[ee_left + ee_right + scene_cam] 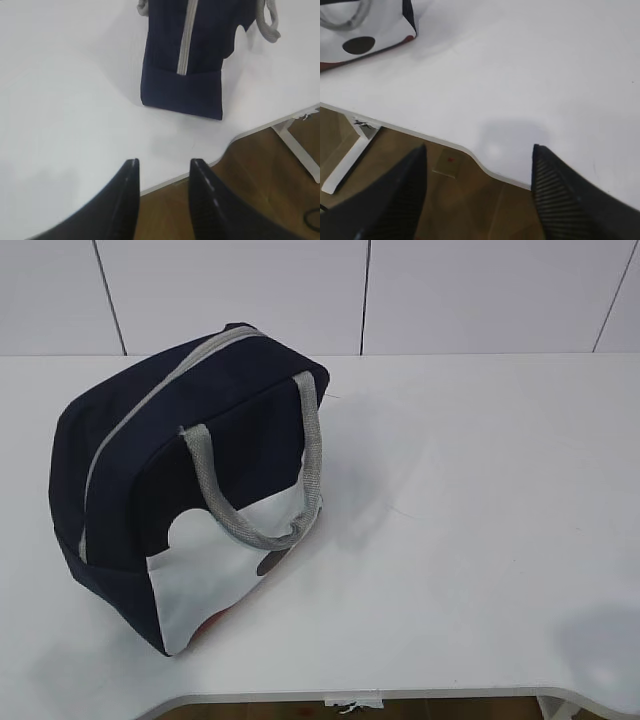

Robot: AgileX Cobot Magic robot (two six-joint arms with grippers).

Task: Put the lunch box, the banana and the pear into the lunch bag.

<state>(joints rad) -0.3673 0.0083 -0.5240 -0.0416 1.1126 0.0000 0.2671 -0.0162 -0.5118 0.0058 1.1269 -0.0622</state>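
Note:
The navy-blue lunch bag (190,490) with a white lower panel and grey handles stands on the left of the white table, its grey zipper shut. It also shows in the left wrist view (187,55) and its corner in the right wrist view (365,30). The lunch box, banana and pear are not in view. My left gripper (162,167) is open and empty over the table's front edge, apart from the bag. My right gripper (477,152) is open and empty over the front edge at the right. Neither gripper shows in the exterior view.
The white table (480,490) has a curved front edge with a cut-out (485,167). A white table leg (300,150) and brown floor lie below it. A white panelled wall (400,290) stands behind the table.

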